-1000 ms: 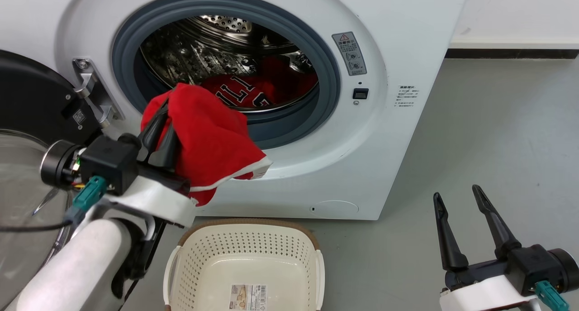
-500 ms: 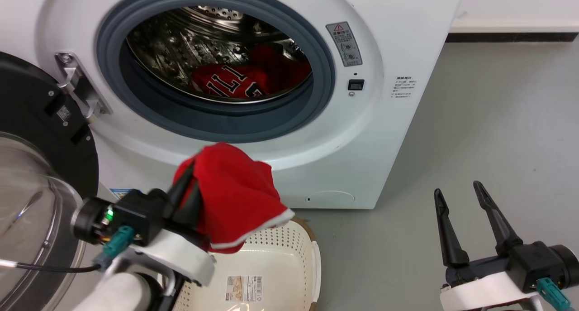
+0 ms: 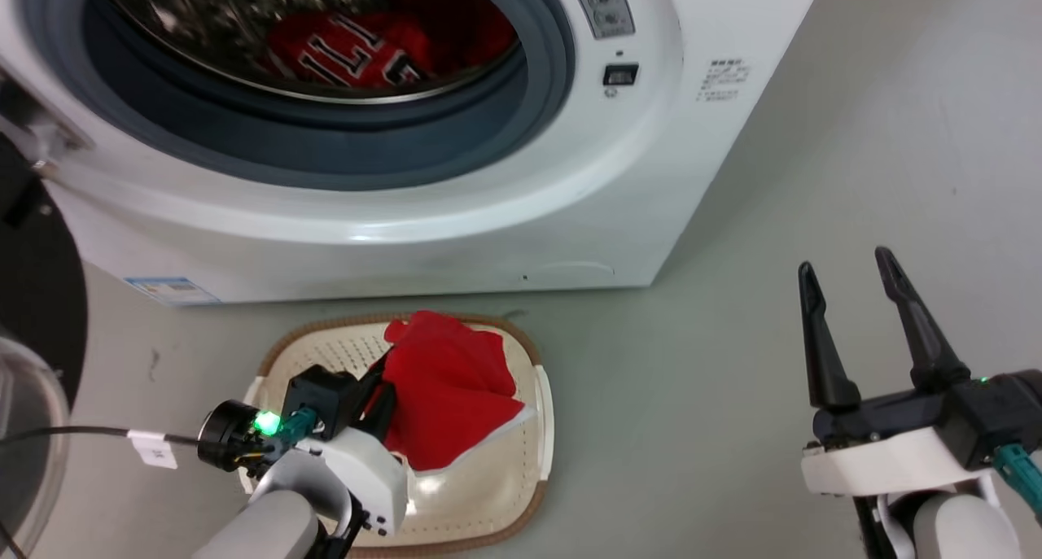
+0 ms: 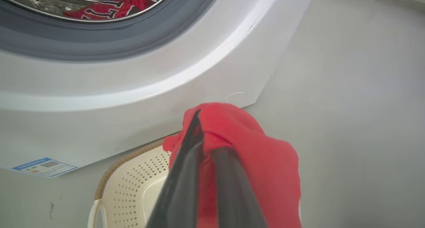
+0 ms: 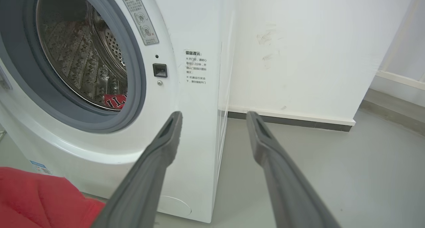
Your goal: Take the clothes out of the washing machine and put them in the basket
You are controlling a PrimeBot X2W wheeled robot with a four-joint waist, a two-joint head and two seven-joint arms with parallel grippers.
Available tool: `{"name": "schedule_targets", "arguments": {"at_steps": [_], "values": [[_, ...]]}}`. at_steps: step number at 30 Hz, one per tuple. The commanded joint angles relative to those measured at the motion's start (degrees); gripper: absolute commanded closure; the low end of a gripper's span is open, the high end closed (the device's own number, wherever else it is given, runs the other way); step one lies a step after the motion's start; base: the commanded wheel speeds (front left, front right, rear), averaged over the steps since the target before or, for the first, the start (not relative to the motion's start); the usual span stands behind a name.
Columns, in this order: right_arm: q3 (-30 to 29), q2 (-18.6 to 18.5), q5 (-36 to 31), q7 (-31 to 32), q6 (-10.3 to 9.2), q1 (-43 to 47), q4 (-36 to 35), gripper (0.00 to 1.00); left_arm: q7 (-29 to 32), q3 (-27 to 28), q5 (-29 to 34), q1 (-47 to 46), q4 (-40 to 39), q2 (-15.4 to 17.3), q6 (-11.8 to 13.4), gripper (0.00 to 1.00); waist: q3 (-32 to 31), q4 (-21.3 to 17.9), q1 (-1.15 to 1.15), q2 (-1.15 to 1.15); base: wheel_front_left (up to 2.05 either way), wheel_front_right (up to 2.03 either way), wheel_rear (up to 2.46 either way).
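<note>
Red plain garment (image 3: 448, 388) pinched tight in my left gripper (image 4: 206, 135) over the basket (image 3: 543, 396), right gripper (image 3: 845, 262) spread wide above the floor (image 3: 692, 380), jersey (image 3: 350, 46) lying in the washing machine (image 3: 488, 209).

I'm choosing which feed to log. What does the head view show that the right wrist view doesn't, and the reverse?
Head view, not right wrist view: the basket and the left gripper, shut on the plain red garment. Right wrist view, not head view: the white wall and dark baseboard. Both: the washing machine, the jersey in its drum, the plain red garment, the open right gripper.
</note>
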Motion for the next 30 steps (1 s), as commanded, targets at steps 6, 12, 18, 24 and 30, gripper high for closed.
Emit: {"name": "schedule_targets", "arguments": {"at_steps": [6, 12, 18, 24, 30], "values": [[-0.7, 0.1, 0.6, -0.1, -0.04, -5.3, -1.5, 0.0, -1.9, -0.6, -0.4, -7.7, 17.7, -4.9, -4.8, 1.0, 12.6, -4.0, -0.01, 0.0, 0.0, 0.0, 0.0], [-1.7, 0.1, 1.2, -0.1, -0.04, -8.4, -2.4, 0.0, -1.7, -2.2, 0.9, -14.7, 29.8, -8.2, -8.2, 1.0, 18.9, -5.1, -0.01, 0.0, 0.0, 0.0, 0.0], [-3.5, 0.1, 1.9, -0.1, -0.04, -10.8, -3.2, 0.0, -0.8, -4.0, 2.3, -23.0, 43.1, -12.1, -11.3, 1.0, 25.2, -5.6, -0.01, 0.0, 0.0, 0.0, 0.0], [-4.5, 0.1, 2.1, -0.1, -0.04, -12.3, -3.8, 0.0, 1.5, -6.3, 4.0, -28.9, 53.3, -14.7, -12.4, 1.0, 29.7, -6.0, -0.01, 0.0, 0.0, 0.0, 0.0], [-5.1, 0.1, 2.2, -0.1, -0.04, -13.4, -3.9, 0.0, 3.9, -8.7, 5.6, -31.4, 58.1, -16.2, -12.9, 1.0, 31.9, -5.8, -0.01, 0.0, 0.0, 0.0, 0.0]]}}
